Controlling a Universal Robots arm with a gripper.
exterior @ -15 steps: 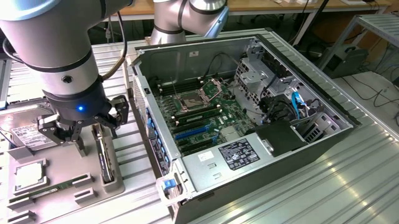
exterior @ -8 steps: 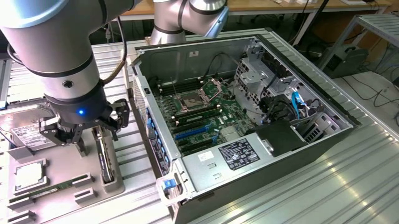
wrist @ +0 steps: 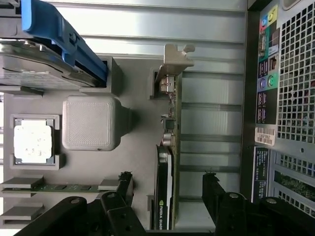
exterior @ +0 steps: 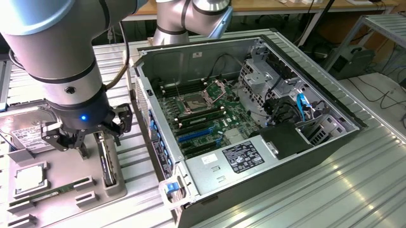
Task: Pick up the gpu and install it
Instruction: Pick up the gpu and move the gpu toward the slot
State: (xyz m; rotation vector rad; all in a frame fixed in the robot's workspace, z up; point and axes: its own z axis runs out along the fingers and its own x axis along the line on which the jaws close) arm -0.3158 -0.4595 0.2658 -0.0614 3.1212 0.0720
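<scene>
Here our hand (exterior: 89,140) hangs released, jaws spread wide, straight above the gpu (wrist: 167,167). One finger (wrist: 124,189) stands off each flat face, and neither touches. The gpu stands on its long edge in a slot of the grey holder tray (wrist: 138,147), with its long axis square to the line between the fingers and its silvery bracket (wrist: 173,59) at one end. To one side of the gpu sit a grey block (wrist: 91,123), a processor chip (wrist: 32,140) and a memory stick (wrist: 54,187). To the gpu's other side lie bare tray, then the open computer case (exterior: 190,61) on the ribbed tabletop (exterior: 355,180). We judge both faces have open room.
</scene>
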